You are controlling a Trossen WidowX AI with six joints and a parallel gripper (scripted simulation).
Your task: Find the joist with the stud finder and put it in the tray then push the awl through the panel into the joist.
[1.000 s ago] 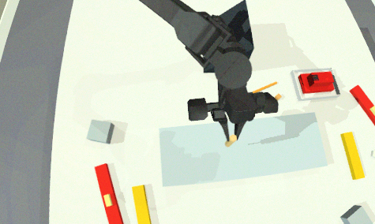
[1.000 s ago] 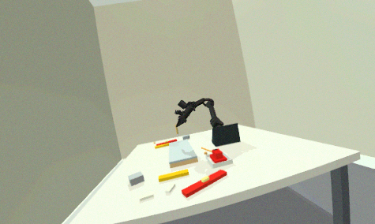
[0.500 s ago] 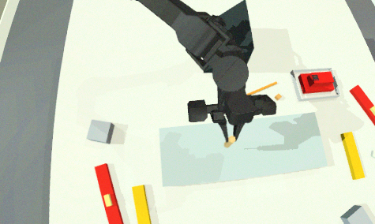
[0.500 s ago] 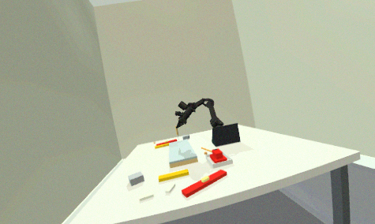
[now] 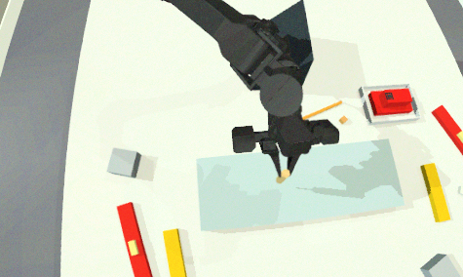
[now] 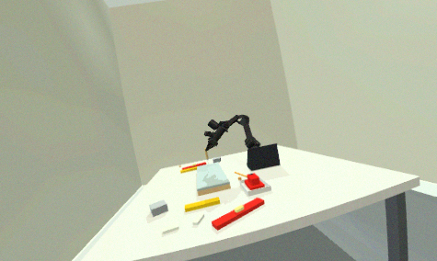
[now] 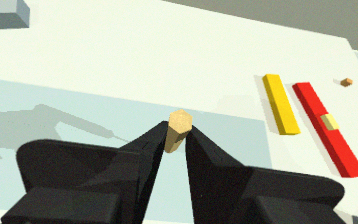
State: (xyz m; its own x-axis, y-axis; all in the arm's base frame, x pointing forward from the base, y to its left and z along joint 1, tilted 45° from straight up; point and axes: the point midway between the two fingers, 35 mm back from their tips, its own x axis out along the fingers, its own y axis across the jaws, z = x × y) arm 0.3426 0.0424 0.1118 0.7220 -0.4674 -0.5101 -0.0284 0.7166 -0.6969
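Note:
My gripper (image 5: 283,174) (image 6: 207,150) (image 7: 177,128) is shut on the awl (image 5: 281,179) (image 6: 206,154) (image 7: 180,121), whose tan faceted handle shows between the fingertips. The awl hangs roughly upright above the pale blue floor panel (image 5: 239,195) (image 6: 211,175) (image 7: 237,135), over its middle part in the top view. Its point cannot be made out, and the exterior view shows a gap between the awl and the panel. The red stud finder (image 5: 401,102) (image 6: 253,180) sits in the white tray (image 5: 395,120) (image 6: 261,191). No hole is visible in the panel; the joist is hidden.
An orange stick (image 5: 323,110) and a small orange block (image 5: 343,119) lie between panel and tray. Red levels (image 5: 127,219) (image 6: 239,213), yellow bars (image 5: 436,195) (image 6: 202,204) and grey blocks (image 5: 124,162) (image 6: 158,208) lie around the panel. A black board (image 6: 263,157) stands near the arm's base.

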